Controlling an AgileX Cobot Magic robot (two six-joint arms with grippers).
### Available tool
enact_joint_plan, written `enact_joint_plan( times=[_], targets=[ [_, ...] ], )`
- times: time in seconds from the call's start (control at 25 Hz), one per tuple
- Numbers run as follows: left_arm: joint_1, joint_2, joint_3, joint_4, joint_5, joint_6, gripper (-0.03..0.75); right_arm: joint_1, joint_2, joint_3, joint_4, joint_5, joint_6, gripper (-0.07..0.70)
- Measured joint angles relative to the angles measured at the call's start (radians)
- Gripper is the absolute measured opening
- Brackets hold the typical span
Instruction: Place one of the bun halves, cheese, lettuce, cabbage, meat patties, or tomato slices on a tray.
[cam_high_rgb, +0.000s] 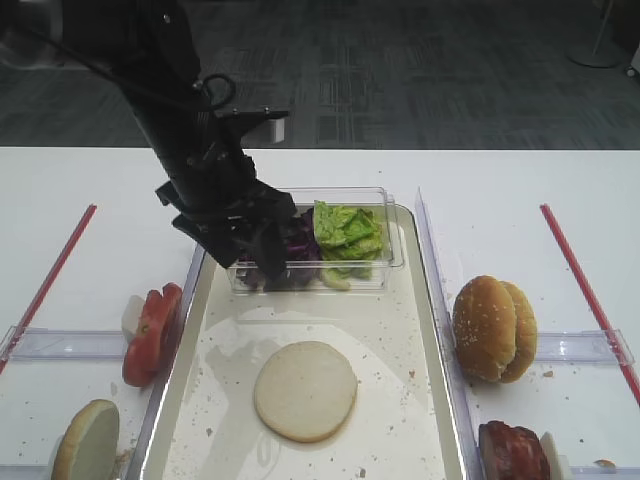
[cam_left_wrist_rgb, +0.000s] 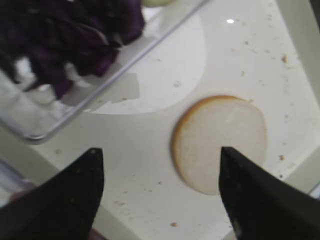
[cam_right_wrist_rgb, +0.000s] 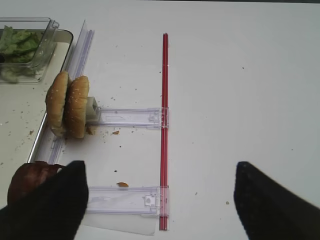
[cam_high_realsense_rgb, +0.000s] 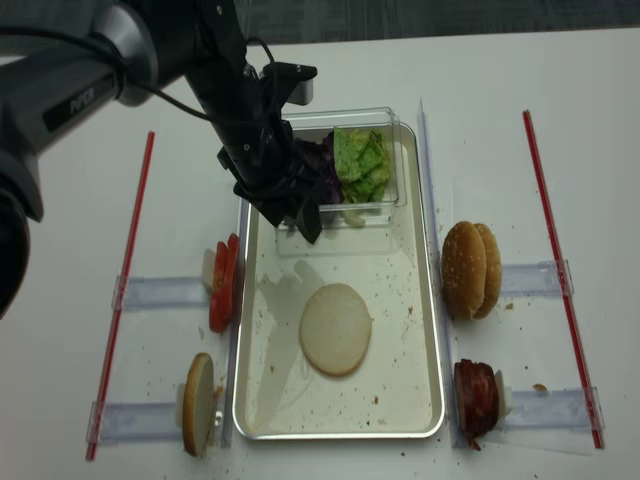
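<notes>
A pale round bun half lies flat on the floor of the silver tray. My left gripper hangs open and empty over the tray's far left. It is just in front of the clear box that holds purple cabbage and green lettuce. The bun half sits below and to the right of its fingers, apart from them. My right gripper stands open over bare table, right of the meat patties. No cheese is in view.
Tomato slices and another bun half stand on edge left of the tray. Seeded bun tops and the patties stand on its right, in clear holders. Red strips mark both table sides.
</notes>
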Motion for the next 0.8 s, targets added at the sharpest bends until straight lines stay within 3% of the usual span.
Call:
enact_joint_plan(
  times=[0.24, 0.52, 0.8],
  targets=[
    [0.0, -0.004, -0.087, 0.183, 0.011, -0.118, 0.453, 0.0, 0.0, 0.0, 0.0, 0.0, 0.0, 0.614],
    [0.0, -0.011, -0.1, 0.245, 0.015, -0.159, 0.453, 0.0, 0.0, 0.0, 0.0, 0.0, 0.0, 0.614],
    [0.074, -0.011, -0.1, 0.313, 0.015, -0.173, 0.453, 0.0, 0.0, 0.0, 0.0, 0.0, 0.0, 0.614]
  ],
)
